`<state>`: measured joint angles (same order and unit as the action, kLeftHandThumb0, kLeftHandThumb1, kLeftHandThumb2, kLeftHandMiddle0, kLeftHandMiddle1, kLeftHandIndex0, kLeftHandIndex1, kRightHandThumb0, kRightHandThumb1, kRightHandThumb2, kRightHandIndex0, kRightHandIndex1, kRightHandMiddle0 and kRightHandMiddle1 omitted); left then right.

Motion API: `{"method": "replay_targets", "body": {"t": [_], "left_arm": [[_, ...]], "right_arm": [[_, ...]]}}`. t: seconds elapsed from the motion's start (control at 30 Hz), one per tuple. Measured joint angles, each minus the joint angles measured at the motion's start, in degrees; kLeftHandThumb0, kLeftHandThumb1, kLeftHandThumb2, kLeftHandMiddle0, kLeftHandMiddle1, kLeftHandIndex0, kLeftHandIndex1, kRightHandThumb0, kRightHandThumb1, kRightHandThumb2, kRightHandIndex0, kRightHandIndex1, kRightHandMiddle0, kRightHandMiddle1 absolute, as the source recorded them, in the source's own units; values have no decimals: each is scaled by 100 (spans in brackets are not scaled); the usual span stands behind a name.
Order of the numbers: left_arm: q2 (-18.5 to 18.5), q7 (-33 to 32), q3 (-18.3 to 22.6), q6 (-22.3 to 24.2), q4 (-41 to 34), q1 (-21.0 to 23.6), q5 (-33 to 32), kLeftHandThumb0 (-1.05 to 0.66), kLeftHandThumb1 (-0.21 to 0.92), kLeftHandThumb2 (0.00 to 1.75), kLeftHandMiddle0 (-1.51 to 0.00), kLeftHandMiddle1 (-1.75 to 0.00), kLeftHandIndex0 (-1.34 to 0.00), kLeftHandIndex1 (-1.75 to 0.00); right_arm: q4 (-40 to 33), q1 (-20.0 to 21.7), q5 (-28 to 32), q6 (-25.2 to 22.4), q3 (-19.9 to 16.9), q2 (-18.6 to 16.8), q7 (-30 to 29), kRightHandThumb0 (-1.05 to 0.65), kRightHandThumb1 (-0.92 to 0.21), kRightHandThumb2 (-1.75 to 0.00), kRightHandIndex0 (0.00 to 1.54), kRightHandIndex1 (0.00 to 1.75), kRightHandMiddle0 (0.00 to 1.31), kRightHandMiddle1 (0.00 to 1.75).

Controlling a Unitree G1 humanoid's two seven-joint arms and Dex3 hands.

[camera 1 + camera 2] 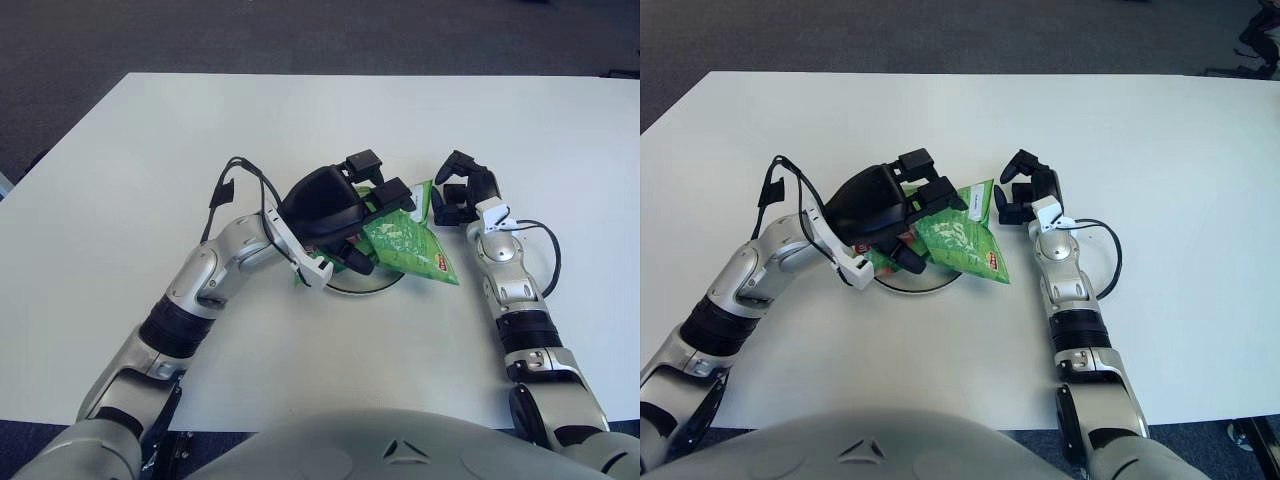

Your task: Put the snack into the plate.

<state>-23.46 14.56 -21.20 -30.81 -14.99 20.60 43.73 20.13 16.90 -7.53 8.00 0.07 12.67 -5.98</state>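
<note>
The snack, a green bag (pixel 408 240), lies tilted across a small round plate (pixel 366 287) in the middle of the white table; only the plate's near rim shows under it. My left hand (pixel 375 226), black, covers the bag's left half. Two fingers reach out over it and the thumb stands apart from them, so the hand is opening and letting go of the bag. My right hand (pixel 458 194) sits just right of the bag's upper corner, fingers curled and holding nothing. Whether it touches the bag I cannot tell.
The white table (pixel 120 200) spreads wide on all sides, and dark carpet (pixel 300 30) lies beyond its far edge. A black cable loops off my left wrist (pixel 232 178) and another off my right forearm (pixel 545 250).
</note>
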Motion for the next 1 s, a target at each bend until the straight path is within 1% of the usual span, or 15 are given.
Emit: {"method": "replay_targets", "body": {"t": [0.1, 0.13, 0.2, 0.23, 0.27, 0.33, 0.4, 0.53, 0.73, 0.83, 1.0], "left_arm": [[-59, 337, -12, 106, -107, 0, -169, -93, 92, 72, -2, -56, 0, -50], [-77, 483, -17, 165, -144, 0, -263, -93, 92, 73, -2, -55, 0, -49], [-109, 712, -25, 262, -208, 0, -401, -94, 92, 74, -1, -46, 0, -37], [-119, 815, -28, 306, -233, 1, -497, -94, 92, 74, 0, -44, 0, -35], [-131, 956, -31, 364, -255, 10, -621, -96, 92, 74, 0, -36, 0, -26], [-159, 1223, -46, 448, -264, 64, -853, -98, 92, 75, 0, -25, 0, -14], [-219, 1485, -74, 508, -264, 153, -1045, -100, 92, 75, 0, -18, 0, -8], [-297, 1854, -79, 627, -270, 276, -1340, -102, 92, 73, 0, -9, 0, -2], [-336, 2251, -79, 988, -330, 342, -1660, -105, 92, 68, 0, -2, 0, 0], [-343, 2322, -75, 1118, -362, 364, -1678, -105, 92, 65, 0, -1, 0, 0], [-343, 2328, 3, 1203, -420, 373, -1730, -105, 92, 61, 0, 0, 0, 0]], "right_arm": [[17, 4, -18, 21, 5, 15, -1, -54, -17, -149, 128, 175, 73, 175], [23, 6, -23, 30, 9, 22, 0, -54, -17, -149, 128, 175, 74, 175], [31, 7, -26, 46, 16, 34, 0, -54, -17, -150, 128, 175, 74, 175], [33, 7, -27, 54, 19, 39, 4, -54, -17, -150, 128, 175, 74, 175], [40, 7, -27, 69, 21, 46, 12, -54, -17, -150, 127, 175, 74, 175], [52, 7, -26, 97, 19, 60, 42, -55, -16, -150, 127, 175, 74, 175], [58, 7, -20, 111, 13, 69, 68, -55, -16, -151, 127, 175, 75, 175], [122, 30, 6, 162, -12, 66, 109, -55, -15, -152, 128, 175, 75, 175], [341, 114, 4, 329, -61, 66, 64, -55, -15, -152, 129, 175, 75, 175], [368, 126, -45, 343, -50, 66, -45, -55, -15, -153, 130, 175, 76, 175], [350, 124, -86, 326, -22, 72, -90, -56, -14, -153, 132, 175, 76, 175]]}}
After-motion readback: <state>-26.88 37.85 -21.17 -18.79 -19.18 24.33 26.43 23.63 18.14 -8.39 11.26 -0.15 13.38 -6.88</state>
